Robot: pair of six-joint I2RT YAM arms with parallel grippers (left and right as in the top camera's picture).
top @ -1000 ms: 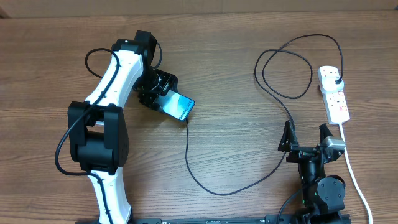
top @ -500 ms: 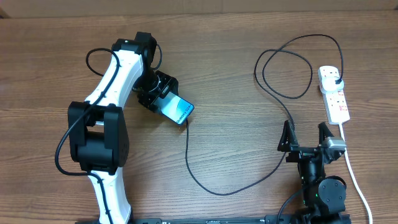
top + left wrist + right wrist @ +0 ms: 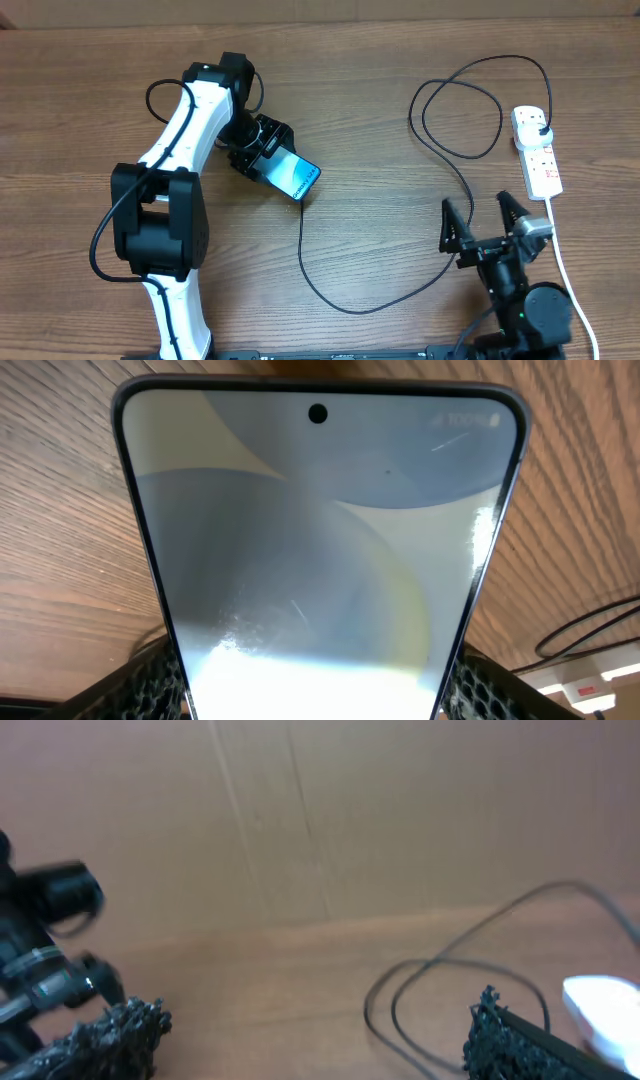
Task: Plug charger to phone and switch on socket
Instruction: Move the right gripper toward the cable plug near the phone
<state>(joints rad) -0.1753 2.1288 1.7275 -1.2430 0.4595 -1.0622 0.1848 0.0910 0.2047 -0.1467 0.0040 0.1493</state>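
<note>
My left gripper [image 3: 262,150] is shut on the phone [image 3: 295,178] and holds it tilted over the table. In the left wrist view the phone's light blue-white screen [image 3: 320,550] fills the frame between my fingers. The black charger cable [image 3: 352,309] meets the phone's lower end, curves across the table, loops [image 3: 470,110] and ends in a black plug [image 3: 541,128] in the white socket strip [image 3: 540,165]. My right gripper [image 3: 479,224] is open and empty, just left of the strip's near end. Its view shows the cable loops [image 3: 450,982] and the blurred strip [image 3: 605,1005].
The strip's white cord [image 3: 568,280] runs down the right edge past my right arm. The left arm's white links [image 3: 180,130] lie across the left of the table. A brown wall [image 3: 320,810] rises behind the far edge.
My left gripper has carried the phone a little to the right and down. My right gripper has shifted slightly left and its wrist has turned a little.
</note>
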